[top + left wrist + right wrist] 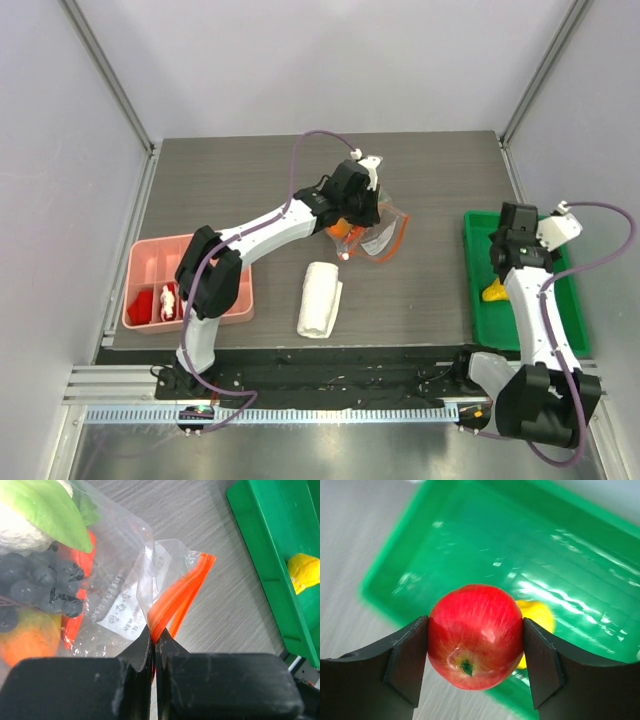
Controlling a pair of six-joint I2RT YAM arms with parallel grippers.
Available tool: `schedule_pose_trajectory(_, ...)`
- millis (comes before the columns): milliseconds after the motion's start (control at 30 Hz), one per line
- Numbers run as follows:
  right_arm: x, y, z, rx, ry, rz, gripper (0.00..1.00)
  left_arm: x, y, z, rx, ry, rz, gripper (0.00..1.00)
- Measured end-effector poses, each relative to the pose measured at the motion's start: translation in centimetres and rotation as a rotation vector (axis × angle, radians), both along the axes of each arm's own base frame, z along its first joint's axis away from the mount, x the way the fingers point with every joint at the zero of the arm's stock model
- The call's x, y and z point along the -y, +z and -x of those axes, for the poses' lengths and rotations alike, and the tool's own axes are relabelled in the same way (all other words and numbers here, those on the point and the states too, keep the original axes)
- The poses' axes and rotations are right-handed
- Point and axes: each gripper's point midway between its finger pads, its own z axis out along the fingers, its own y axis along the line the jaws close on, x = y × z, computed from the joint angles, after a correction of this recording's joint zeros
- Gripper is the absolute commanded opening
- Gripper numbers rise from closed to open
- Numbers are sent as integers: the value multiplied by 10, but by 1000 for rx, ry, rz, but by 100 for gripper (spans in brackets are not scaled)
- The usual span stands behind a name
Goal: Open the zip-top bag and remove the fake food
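The right tool (475,645) grips a red apple (476,630) above the green tray (545,555) at the right edge of the table (430,190). Dropped near the rim, it could roll out. The left tool (154,647), jaws closed, pinches the zip-top bag (120,605) by its orange strip (180,595) mid-table.

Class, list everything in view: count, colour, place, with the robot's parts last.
table: one, dark grey
zip-top bag: one, clear, orange strip, mid-table
fake food: several, purple, orange, green, inside bag
green tray: one, table's right
apple: one, red, above green tray
yellow piece: one, in green tray
pink tray: one, table's left, holding red pieces
cloth: one, white, near bag
left gripper: black, shut on bag's strip
right gripper: black, gripping apple
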Motion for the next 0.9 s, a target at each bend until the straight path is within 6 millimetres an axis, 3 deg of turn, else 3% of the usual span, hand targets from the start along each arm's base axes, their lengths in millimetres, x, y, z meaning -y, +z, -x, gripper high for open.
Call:
schedule_pose_trajectory(33,12,-5,7,-20,-49,-4,8,0,-1,1,-5,-5,1,0)
schedule_pose_trajectory(100,26,-14,12,-53,-100,-13,22,2,0,3,-11,-16,8,0)
schedule_pose_trajectory(133,28,-22,12,-79,-108,-22,32,3,1,4,-12,-22,14,0)
schedule_pose_trajectory(167,28,-29,11,-103,-109,-32,50,4,2,5,-13,-27,19,0)
schedule_pose_trajectory(267,27,-48,5,-150,-102,-57,85,9,5,8,-18,-50,44,0)
schedule_pose_trajectory(367,26,-58,0,-173,-96,-70,96,13,8,12,-29,-69,66,0)
schedule_pose_trajectory(467,23,-59,-3,-189,-68,-64,99,18,10,16,-37,-88,83,0)
schedule_pose_trajectory(567,9,-44,-13,-172,9,-19,99,22,11,22,-42,-107,91,0)
schedule_pose_trajectory(633,-21,-20,-25,-109,137,21,95,25,12,25,-43,-117,95,0)
schedule_pose_trajectory(733,-72,4,-38,-8,338,6,77,27,12,28,-46,-124,97,0)
schedule_pose_trajectory(767,-91,14,-41,50,413,-18,66,27,12,28,-45,-125,98,0)
schedule_pose_trajectory(800,-106,23,-42,113,476,-43,64,27,13,28,-45,-124,99,0)
schedule_pose_trajectory(900,-147,27,-40,228,640,-138,56,27,13,27,-44,-124,100,0)
